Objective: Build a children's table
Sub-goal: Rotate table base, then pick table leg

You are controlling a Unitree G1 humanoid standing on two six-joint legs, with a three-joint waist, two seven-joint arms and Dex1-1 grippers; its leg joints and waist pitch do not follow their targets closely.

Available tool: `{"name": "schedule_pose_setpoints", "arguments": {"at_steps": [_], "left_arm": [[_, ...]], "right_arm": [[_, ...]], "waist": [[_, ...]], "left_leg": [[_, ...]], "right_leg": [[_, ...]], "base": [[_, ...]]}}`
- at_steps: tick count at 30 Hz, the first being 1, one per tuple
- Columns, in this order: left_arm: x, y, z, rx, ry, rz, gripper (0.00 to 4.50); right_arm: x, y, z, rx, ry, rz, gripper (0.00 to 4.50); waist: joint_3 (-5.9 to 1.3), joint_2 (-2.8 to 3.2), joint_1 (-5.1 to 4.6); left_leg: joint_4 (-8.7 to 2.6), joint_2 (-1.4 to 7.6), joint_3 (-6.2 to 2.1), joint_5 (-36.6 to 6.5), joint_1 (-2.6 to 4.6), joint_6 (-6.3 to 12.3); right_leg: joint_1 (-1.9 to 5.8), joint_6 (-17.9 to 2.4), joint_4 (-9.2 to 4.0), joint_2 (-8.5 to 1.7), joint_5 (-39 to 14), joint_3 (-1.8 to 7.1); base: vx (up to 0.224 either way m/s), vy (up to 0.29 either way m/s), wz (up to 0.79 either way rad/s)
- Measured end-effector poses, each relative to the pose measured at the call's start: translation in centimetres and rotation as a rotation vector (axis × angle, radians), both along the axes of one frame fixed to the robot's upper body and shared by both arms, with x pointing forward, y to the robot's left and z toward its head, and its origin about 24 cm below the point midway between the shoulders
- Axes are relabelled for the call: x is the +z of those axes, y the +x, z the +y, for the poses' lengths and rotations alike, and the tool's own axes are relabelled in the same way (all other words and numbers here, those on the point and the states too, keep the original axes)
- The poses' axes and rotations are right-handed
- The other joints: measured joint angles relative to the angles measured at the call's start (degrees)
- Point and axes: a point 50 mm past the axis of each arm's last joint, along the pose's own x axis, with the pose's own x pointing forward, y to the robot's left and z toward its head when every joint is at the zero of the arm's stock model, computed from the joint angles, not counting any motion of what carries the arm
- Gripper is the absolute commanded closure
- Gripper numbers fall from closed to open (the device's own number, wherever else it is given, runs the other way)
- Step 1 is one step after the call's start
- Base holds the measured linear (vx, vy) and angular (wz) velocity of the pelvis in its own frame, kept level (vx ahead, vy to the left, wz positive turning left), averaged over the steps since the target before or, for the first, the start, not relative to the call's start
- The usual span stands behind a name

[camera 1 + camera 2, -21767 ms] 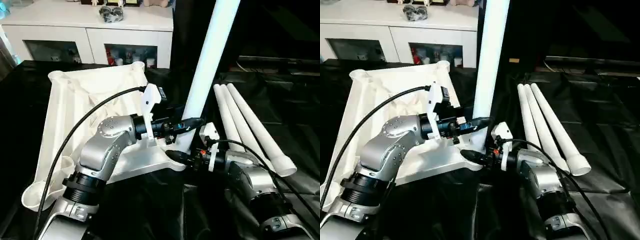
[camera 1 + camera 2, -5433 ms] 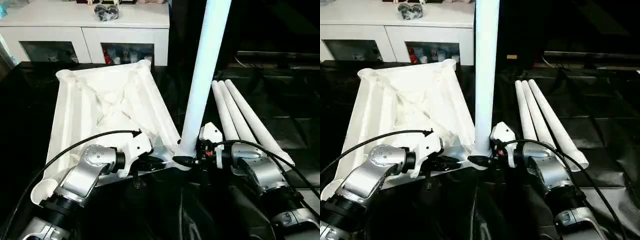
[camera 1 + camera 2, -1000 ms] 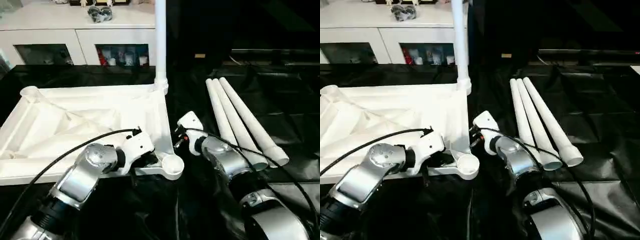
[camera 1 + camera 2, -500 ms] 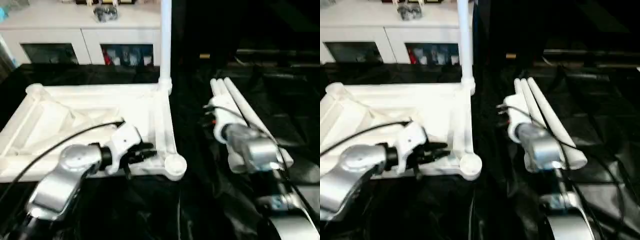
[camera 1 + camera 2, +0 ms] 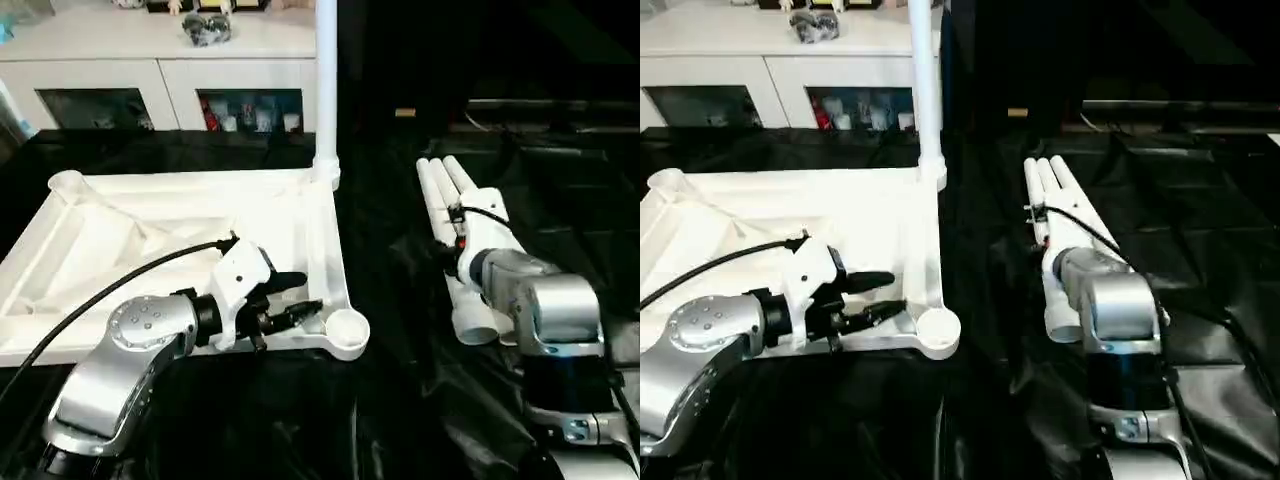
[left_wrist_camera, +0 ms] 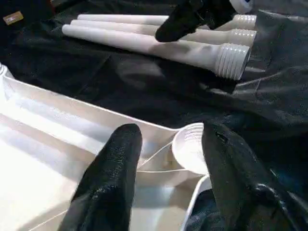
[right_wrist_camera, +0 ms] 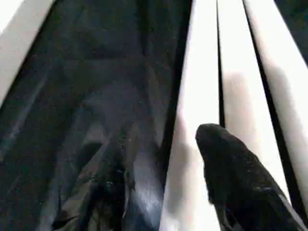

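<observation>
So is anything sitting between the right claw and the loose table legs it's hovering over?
Nothing visible. The right claw hangs open directly above the three loose legs lying side by side on the black sheet, with only bare sheet and leg surface beneath its fingers.

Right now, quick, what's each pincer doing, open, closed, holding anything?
Left pincer: open, empty, over the tabletop by its near empty socket.
Right pincer: open, empty, above the loose legs.
</observation>
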Motion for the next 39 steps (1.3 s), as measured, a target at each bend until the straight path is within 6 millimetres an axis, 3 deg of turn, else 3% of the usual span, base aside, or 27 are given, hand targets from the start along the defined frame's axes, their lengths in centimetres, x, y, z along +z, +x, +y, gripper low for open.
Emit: {"name": "schedule_pose_setpoints", "arguments": {"at_steps": [12,27,39], "left_arm": [[-0.2,-0.3,0.0,0.016,-0.006,0.008,0.74],[0.2,-0.5,-0.3,0.02,0.007,-0.026,0.74],[0.3,-1.0,-0.7,-0.037,-0.001,0.006,0.62]], "right_arm": [[-0.5,-0.8,-0.9,-0.036,0.01,0.083,0.93],[-2.0,-1.0,-0.7,-0.007,0.119,0.202,0.93],[-3.0,-0.5,-0.5,0.008,0.161,0.275,1.93]], "waist": [[-0.01,-0.06,-0.07],[-0.05,-0.22,-0.07],[-0.13,-1.17,0.02]], "left_leg": [[0.0,-0.01,0.01,0.02,0.04,-0.03],[0.03,-0.01,0.01,0.05,0.07,-0.06],[0.05,0.0,0.01,0.11,0.09,-0.15]], "right_leg": [[0.01,0.03,0.06,0.0,-0.02,0.03],[0.02,0.02,0.14,0.0,-0.01,0.03],[0.03,0.0,0.19,0.0,0.0,0.02]], "base": [[0.0,0.0,0.0],[0.0,0.0,0.0],[0.0,0.0,0.0]]}}
